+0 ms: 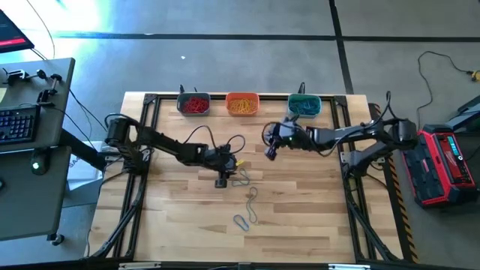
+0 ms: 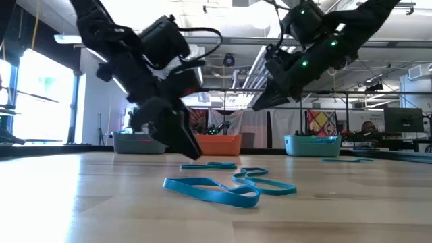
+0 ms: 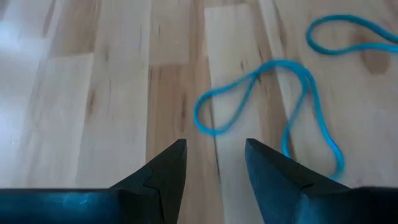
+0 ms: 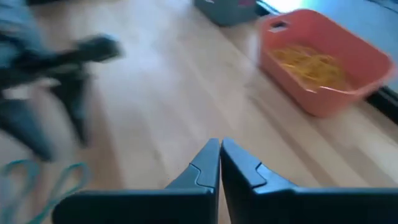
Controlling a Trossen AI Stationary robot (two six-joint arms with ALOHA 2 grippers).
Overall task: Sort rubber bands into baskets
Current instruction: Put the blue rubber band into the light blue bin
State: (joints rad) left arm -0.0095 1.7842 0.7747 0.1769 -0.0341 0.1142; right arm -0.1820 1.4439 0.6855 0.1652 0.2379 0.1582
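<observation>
Four blue rubber bands lie flat on the wooden table: one [image 3: 261, 99] just ahead of my left gripper, one [image 1: 251, 199] nearer the front, one [image 1: 241, 223] nearest the front edge, and one farther back at the right, under my right arm. My left gripper [image 3: 214, 155] is open, slanting down close over the table [image 2: 182, 142], with nothing between its fingers. My right gripper [image 4: 219, 152] is shut and empty, hanging above the table [image 1: 270, 152] near the baskets. At the far edge stand the grey-blue basket [image 1: 193, 103] with red bands, the orange basket [image 1: 241, 103] with yellow bands and the teal basket [image 1: 304, 105] with blue bands.
A dark metal frame [image 1: 142, 150] runs along the table's sides and back. A desk with a keyboard [image 1: 19, 124] stands off the left side and a red case [image 1: 446, 165] off the right. Bare wood [image 1: 300, 217] lies at the front right.
</observation>
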